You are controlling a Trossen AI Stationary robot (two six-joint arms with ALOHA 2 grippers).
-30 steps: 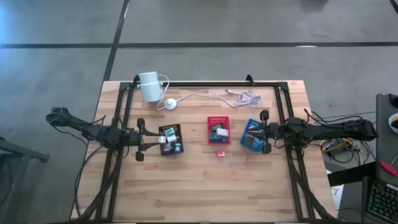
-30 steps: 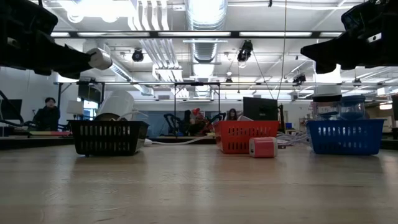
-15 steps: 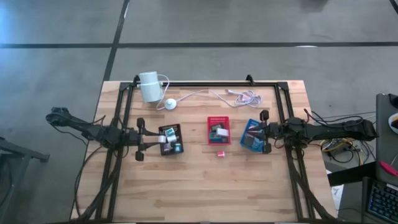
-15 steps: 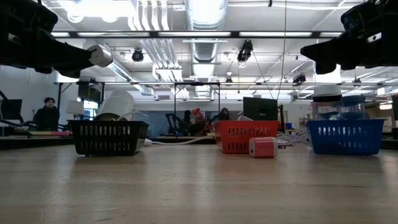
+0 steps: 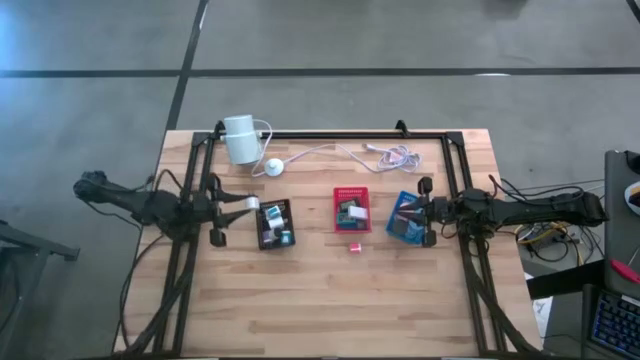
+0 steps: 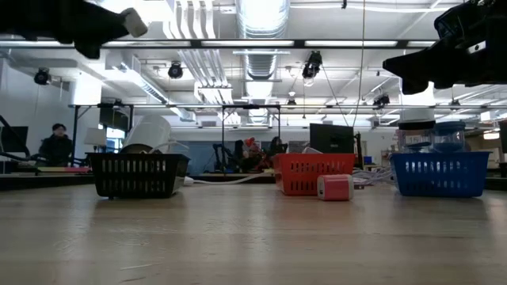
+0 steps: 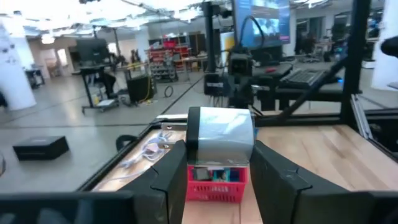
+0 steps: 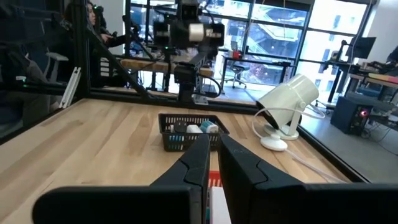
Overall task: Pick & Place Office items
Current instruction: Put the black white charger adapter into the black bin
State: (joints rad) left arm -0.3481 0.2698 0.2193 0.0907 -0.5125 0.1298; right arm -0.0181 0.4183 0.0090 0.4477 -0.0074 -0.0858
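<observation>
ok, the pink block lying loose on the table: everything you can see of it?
The pink block is small and boxy, with rounded corners, a pink body and a paler end face. It lies flat on the wooden table, alone, just in front of the red tray and apart from it, between the black tray and the blue tray. Neither gripper touches it. The material is not clear.

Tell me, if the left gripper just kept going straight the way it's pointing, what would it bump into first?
Probably the red tray, straight ahead of the left gripper, which holds a white block. The black tray lies below its path, though height is hard to judge.
</observation>
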